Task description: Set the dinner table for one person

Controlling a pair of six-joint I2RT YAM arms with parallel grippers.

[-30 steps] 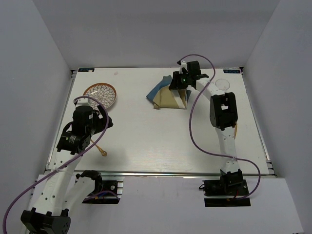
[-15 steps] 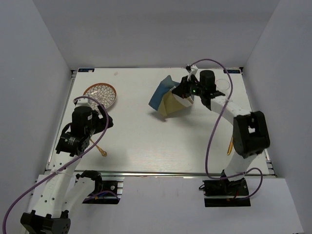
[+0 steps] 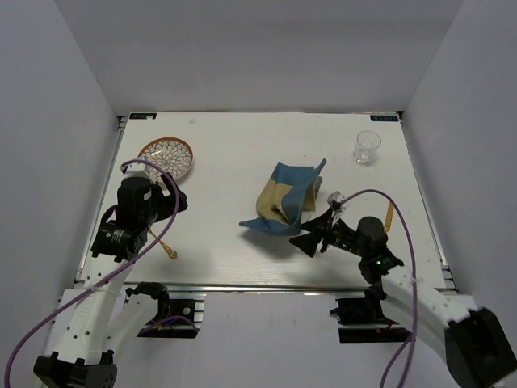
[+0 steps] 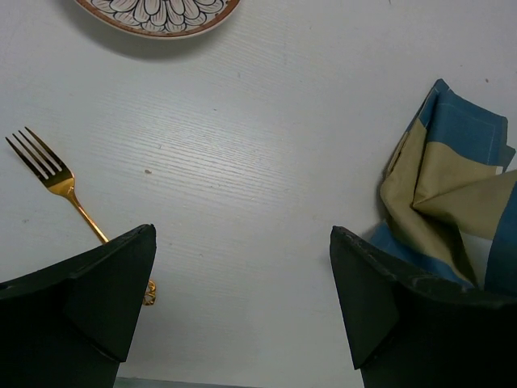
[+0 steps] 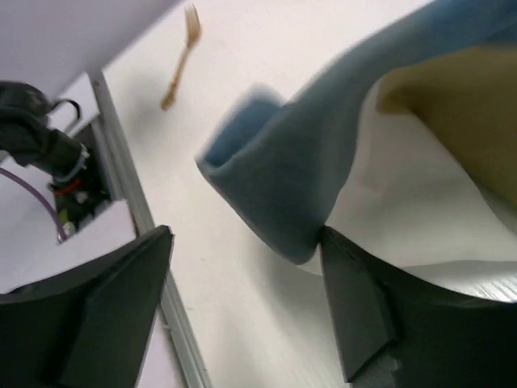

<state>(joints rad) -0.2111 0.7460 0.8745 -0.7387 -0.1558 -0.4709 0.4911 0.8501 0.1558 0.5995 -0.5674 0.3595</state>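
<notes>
The white dinner table [image 3: 218,186] carries a patterned plate [image 3: 166,155] at the far left and a gold fork [image 3: 166,246] at the near left. The crumpled blue-and-tan placemat [image 3: 287,202] lies near the middle. My right gripper [image 3: 313,232] is open low at the placemat's near edge, and the blue fold [image 5: 323,162] touches one finger [image 5: 355,307] in the right wrist view. My left gripper [image 3: 174,200] is open and empty above the table between fork [image 4: 56,182] and placemat [image 4: 444,186].
A clear glass [image 3: 366,146] stands at the far right. A thin gold utensil [image 3: 388,217] lies just beyond my right arm. The plate's rim [image 4: 161,12] shows at the top of the left wrist view. The table's near metal rail [image 5: 137,210] runs close to my right gripper.
My right arm has swung from the far side to the near side, pulling the placemat toward the middle, and its jaws now stand open. The glass is uncovered. The left arm has not moved.
</notes>
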